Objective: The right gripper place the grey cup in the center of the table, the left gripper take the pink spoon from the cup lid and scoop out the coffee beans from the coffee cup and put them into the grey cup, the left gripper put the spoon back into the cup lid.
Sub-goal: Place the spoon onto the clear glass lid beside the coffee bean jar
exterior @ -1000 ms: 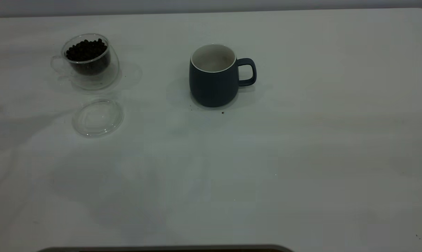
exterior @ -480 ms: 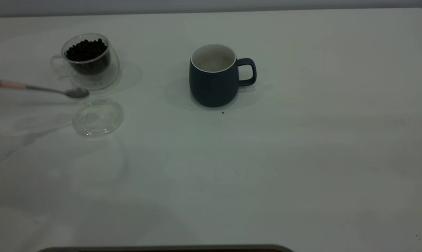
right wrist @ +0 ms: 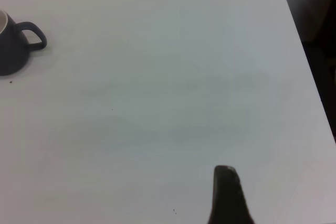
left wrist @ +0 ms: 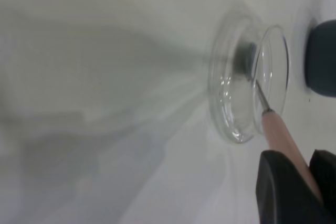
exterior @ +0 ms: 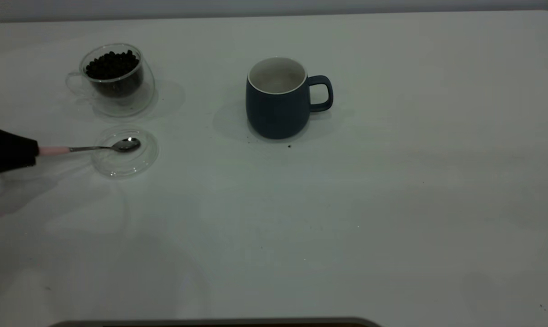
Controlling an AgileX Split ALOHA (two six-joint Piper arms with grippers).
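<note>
Pink-handled, the pink spoon, clamped by the left gripper, rests its shiny bowl over the clear round cup lid.

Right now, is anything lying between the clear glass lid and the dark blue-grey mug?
No. In the exterior view, the white table is bare between the clear glass lid and the dark blue-grey mug; a few dark specks lie by the mug's base.

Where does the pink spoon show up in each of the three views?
Exterior: spoon at far left, bowl over the cup lid, handle in the left gripper.
Left wrist: spoon at lower right, stem reaching into the lid.
Right wrist: not in view.
Shared landmark: grey cup.
</note>
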